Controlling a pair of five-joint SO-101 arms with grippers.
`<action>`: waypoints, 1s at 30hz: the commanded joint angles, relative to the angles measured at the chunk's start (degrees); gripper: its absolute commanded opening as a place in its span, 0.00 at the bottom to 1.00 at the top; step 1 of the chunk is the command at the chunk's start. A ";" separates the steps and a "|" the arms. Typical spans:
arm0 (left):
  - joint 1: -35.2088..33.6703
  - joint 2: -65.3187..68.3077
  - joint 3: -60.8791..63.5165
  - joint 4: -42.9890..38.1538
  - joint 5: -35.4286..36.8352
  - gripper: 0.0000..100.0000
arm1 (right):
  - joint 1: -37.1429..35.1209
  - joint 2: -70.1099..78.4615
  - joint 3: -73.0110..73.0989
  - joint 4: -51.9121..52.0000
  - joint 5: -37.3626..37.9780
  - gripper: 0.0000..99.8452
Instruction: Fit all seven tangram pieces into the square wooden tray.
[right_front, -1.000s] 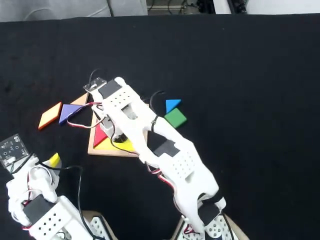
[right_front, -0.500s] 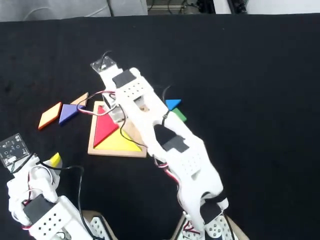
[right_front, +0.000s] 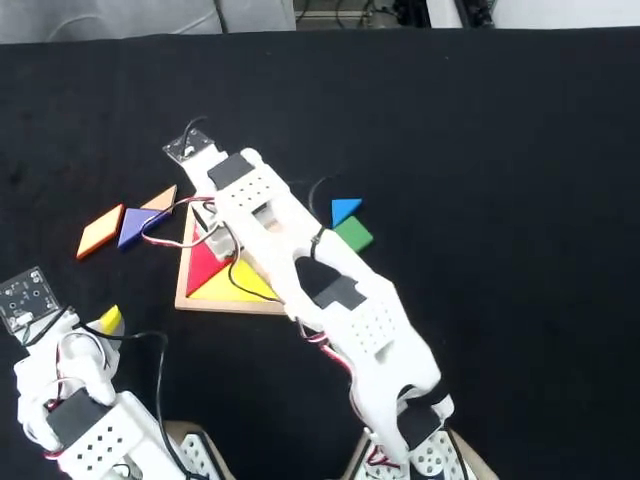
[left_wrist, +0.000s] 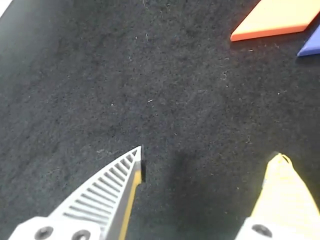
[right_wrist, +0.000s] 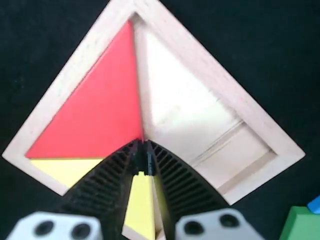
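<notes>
The square wooden tray (right_front: 185, 298) holds a large red triangle (right_front: 205, 262) and a large yellow triangle (right_front: 243, 286). My right arm (right_front: 300, 270) stretches over the tray. In the right wrist view my right gripper (right_wrist: 141, 151) is shut and holds nothing, just above the spot where the red triangle (right_wrist: 95, 120) meets the yellow one (right_wrist: 62, 170); the tray floor (right_wrist: 185, 115) beside them is bare. My left gripper (left_wrist: 207, 160) is open over bare cloth, near the orange parallelogram (left_wrist: 277, 17).
To the left of the tray lie an orange parallelogram (right_front: 100, 230), a blue-violet triangle (right_front: 135, 226) and a pale tan triangle (right_front: 161, 198). A small blue triangle (right_front: 345, 208) and a green square (right_front: 352, 236) lie to its right. My left arm (right_front: 70, 400) sits at the near left.
My right arm stretched farther across the tray, then drew back a little, so more of the red and yellow triangles shows. My left arm has kept still.
</notes>
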 joint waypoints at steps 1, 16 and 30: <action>0.84 -0.44 1.01 0.09 -0.35 0.37 | 0.35 -1.98 -1.10 1.14 0.26 0.01; 0.84 -0.44 1.01 0.09 -0.35 0.37 | 7.82 -13.23 13.93 1.05 0.26 0.01; 0.84 -0.44 1.10 0.09 -0.35 0.37 | 13.89 -13.14 21.49 -5.54 0.35 0.01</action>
